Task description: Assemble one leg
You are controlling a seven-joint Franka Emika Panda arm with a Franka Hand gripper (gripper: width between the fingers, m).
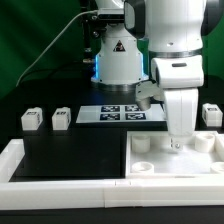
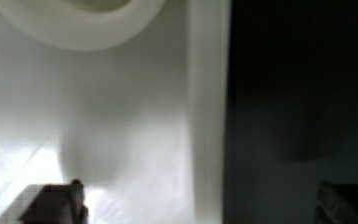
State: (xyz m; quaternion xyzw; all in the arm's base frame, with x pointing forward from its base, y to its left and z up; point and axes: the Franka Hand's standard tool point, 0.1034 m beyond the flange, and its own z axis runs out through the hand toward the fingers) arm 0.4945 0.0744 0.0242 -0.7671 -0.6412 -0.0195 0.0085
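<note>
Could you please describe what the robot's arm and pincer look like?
The arm is glossy white with rounded, bulky segments and a dark band at one joint. Its pincer has a boxy white body; the two fingers look dark and blocky in the wrist view. No markings are readable.

Surface (image 1: 70,150) black. Panel (image 1: 190,163) white. Leg (image 1: 32,119) white, black-and-white square tags. Marker board (image 1: 122,113) white, black tag patterns. Arm (image 1: 175,40) white. Near frame (image 1: 60,187) white. Backdrop (image 1: 30,40) dark green.
</note>
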